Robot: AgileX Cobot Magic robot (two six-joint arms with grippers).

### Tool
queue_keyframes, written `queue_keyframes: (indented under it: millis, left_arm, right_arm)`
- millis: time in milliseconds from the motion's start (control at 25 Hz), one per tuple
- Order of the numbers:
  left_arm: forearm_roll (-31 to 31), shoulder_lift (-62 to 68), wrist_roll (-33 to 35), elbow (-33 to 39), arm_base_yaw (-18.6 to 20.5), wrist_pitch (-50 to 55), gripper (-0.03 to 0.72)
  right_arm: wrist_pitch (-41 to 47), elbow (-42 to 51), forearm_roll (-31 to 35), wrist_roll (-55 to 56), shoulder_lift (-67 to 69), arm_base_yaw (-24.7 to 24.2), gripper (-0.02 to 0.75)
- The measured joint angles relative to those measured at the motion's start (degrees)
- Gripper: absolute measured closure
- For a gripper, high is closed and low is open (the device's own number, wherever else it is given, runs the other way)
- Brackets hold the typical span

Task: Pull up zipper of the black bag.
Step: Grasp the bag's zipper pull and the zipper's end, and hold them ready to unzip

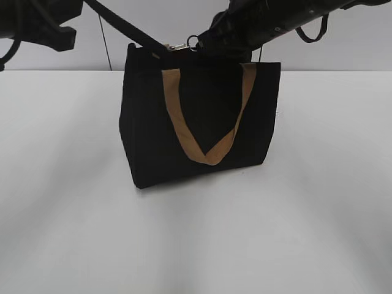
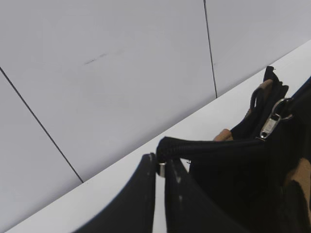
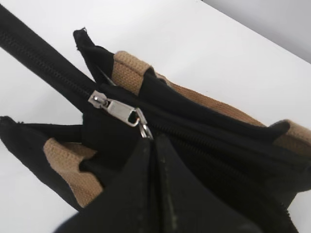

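Note:
The black bag [image 1: 202, 122] stands upright mid-table, a tan handle hanging down its front. The zipper runs along its top, and its black tail end [image 1: 122, 24] is stretched up to the upper left. In the left wrist view my left gripper [image 2: 160, 167] is shut on the tip of that tail, away from the bag [image 2: 243, 184]. The silvery zipper pull [image 3: 114, 108] sits just left of the bag's middle; it also shows in the left wrist view [image 2: 272, 121]. My right gripper [image 3: 151, 141] is shut on the pull's ring, just above the bag's top [image 1: 195, 43].
The bag sits on a white table [image 1: 73, 214]. A white panelled wall [image 2: 121, 73] with dark seams rises behind the table's far edge. Both black arms hang over the bag from the upper corners of the exterior view.

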Motion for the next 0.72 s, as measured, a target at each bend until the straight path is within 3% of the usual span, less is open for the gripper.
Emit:
queue_keyframes:
  millis: [400,720]
  left_arm:
    - [0.0,-0.1,0.1,0.0,0.0,0.0,0.676]
    - [0.0,0.0,0.1,0.0,0.0,0.1,0.676]
  right_arm:
    - [3.1,-0.3,-7.2,5.4,0.0,-1.4,0.752]
    - [3.7,-0.3,-8.1,6.6,0.0,-3.3,0.752]
